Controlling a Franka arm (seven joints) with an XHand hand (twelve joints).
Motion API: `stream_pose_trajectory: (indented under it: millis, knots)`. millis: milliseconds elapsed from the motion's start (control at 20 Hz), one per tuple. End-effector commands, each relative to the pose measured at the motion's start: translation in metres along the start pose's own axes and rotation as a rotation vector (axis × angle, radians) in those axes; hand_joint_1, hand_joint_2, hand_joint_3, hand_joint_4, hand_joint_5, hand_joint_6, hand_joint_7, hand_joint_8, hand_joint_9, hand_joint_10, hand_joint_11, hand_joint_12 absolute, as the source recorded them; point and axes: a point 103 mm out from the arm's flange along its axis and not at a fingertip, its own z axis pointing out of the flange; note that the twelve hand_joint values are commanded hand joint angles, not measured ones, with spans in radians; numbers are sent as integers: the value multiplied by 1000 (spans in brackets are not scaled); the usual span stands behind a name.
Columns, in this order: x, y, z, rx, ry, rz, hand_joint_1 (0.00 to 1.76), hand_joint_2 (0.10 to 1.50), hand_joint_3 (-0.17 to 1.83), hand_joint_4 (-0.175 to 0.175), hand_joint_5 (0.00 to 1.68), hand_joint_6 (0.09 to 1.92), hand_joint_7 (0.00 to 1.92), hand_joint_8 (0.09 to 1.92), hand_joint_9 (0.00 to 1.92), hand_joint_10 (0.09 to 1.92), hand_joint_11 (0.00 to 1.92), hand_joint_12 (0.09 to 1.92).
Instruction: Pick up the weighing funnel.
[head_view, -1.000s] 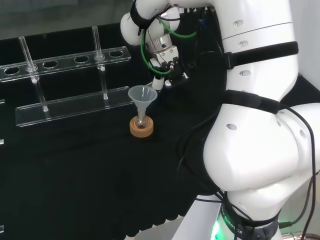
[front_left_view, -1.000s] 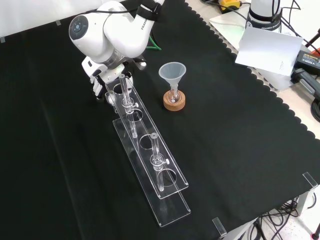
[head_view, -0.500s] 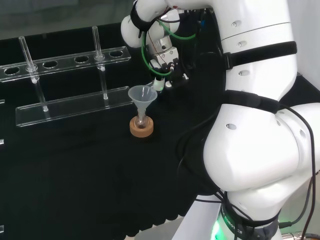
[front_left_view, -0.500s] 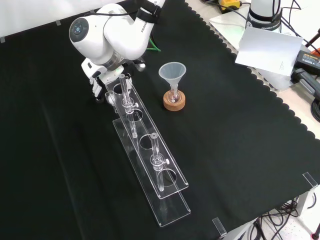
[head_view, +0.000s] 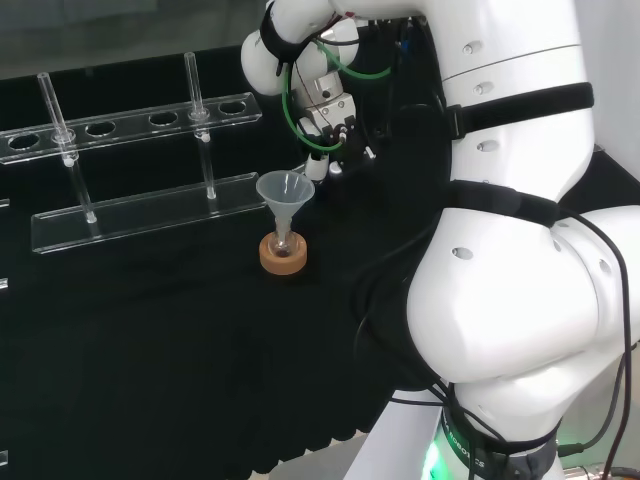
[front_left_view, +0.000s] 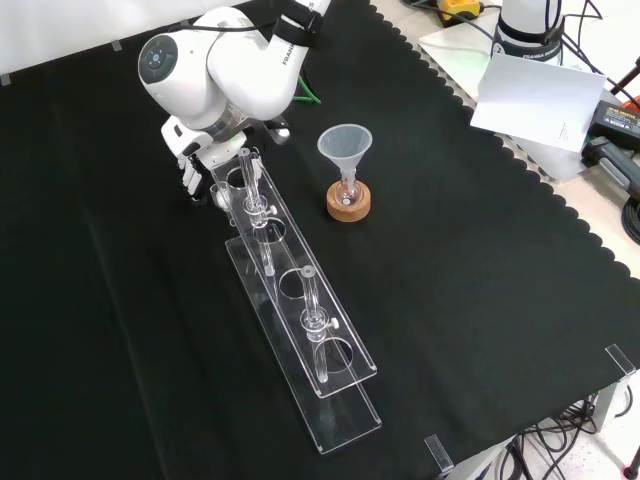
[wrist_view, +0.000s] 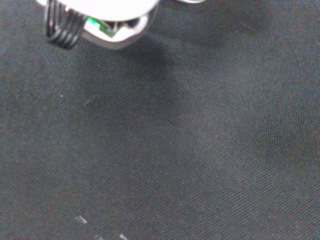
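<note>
The hand (head_view: 333, 135) hangs low over the cloth, just right of and behind the funnel (head_view: 285, 190) in the head view. In the front view the hand (front_left_view: 196, 160) sits under the arm's big white link, at the far end of the clear rack (front_left_view: 300, 310). A small clear shape (front_left_view: 217, 190) lies right beside it; I cannot tell whether it is the weighing funnel or part of the rack. In the wrist view there is bare black cloth under a blurred white part of the hand (wrist_view: 100, 10).
The funnel (front_left_view: 345, 145) stands mouth up in a small flask on a cork ring (front_left_view: 348, 205). The long clear rack (head_view: 130, 215) carries upright support rods (head_view: 55, 105). A white sheet (front_left_view: 540, 100) lies beyond the cloth's scalloped right edge in the front view.
The hand has barely moved in the head view. The funnel, its flask and the rack have not moved.
</note>
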Motion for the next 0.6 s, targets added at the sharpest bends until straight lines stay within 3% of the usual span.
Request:
stream_pose_trajectory:
  millis: [50, 300, 600]
  knots:
    - [-2, 1, 3, 7, -12, 12, 1078, 781, 492, 161, 1129, 807, 622, 695, 922, 433, 749, 1111]
    - [-3, 1, 5, 16, -27, 23, 1105, 711, 607, 174, 1195, 786, 644, 681, 952, 406, 784, 1079]
    - [-13, -5, -7, -7, -17, 24, 1126, 650, 723, 116, 1205, 823, 664, 677, 990, 376, 826, 1051]
